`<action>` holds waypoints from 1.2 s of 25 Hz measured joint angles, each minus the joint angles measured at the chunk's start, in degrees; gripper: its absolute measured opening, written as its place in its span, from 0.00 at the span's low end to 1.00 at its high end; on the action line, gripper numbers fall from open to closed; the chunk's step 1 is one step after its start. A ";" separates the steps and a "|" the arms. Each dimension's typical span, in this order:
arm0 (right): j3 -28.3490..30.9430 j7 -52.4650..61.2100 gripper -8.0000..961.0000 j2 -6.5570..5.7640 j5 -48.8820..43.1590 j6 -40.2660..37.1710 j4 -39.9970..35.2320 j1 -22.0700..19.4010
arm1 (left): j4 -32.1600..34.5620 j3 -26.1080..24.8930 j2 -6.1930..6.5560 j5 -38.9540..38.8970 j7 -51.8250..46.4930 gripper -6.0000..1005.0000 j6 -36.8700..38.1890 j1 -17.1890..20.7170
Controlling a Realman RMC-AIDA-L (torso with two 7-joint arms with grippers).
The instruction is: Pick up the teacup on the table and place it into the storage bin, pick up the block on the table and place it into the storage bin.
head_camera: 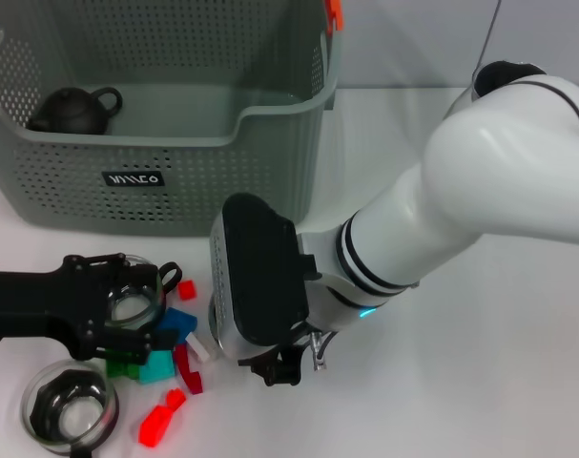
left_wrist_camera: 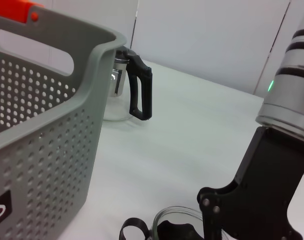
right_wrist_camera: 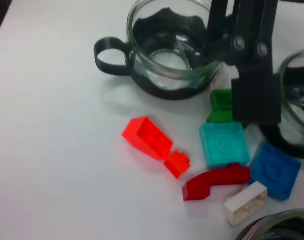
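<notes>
The grey perforated storage bin [head_camera: 165,181] stands at the back left, also in the left wrist view [left_wrist_camera: 46,140]. My left gripper [head_camera: 127,303] is low at the front left, open above a glass teacup [head_camera: 136,307] that stands on the table; the cup also shows in the right wrist view [right_wrist_camera: 298,112]. A second glass teacup [head_camera: 70,408] stands nearer me [right_wrist_camera: 167,55]. Loose blocks lie beside them: blue [head_camera: 179,324], teal [right_wrist_camera: 224,145], orange-red [right_wrist_camera: 146,137], dark red [right_wrist_camera: 214,182], white [right_wrist_camera: 246,202]. My right gripper [head_camera: 287,367] hovers just right of the blocks.
A dark teapot [head_camera: 74,110] lies inside the bin. A glass pitcher with a black handle [left_wrist_camera: 134,90] stands to the right of the bin. A third glass rim [right_wrist_camera: 277,227] shows under my right gripper. An orange clip [head_camera: 334,14] sits on the bin's rim.
</notes>
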 joint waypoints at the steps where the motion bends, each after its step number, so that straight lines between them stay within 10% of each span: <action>1: 0.53 0.13 0.11 -0.20 -0.16 -0.79 -1.01 -0.43 | 0.02 -0.17 0.02 0.00 0.01 0.92 0.11 0.00; 13: 24.98 2.02 0.08 -0.70 -8.44 -29.59 -24.02 -8.05 | 0.04 -0.50 0.05 0.00 0.31 0.92 0.22 0.00; 22: 45.75 -0.51 0.07 -0.72 1.09 -45.66 -31.15 -0.43 | 0.10 -0.50 -0.14 -0.01 0.47 0.92 0.33 -0.35; 30: 53.51 -2.50 0.07 -0.51 5.73 -28.24 -26.32 3.99 | -0.18 -0.49 -0.17 -0.08 1.45 0.92 0.07 -0.63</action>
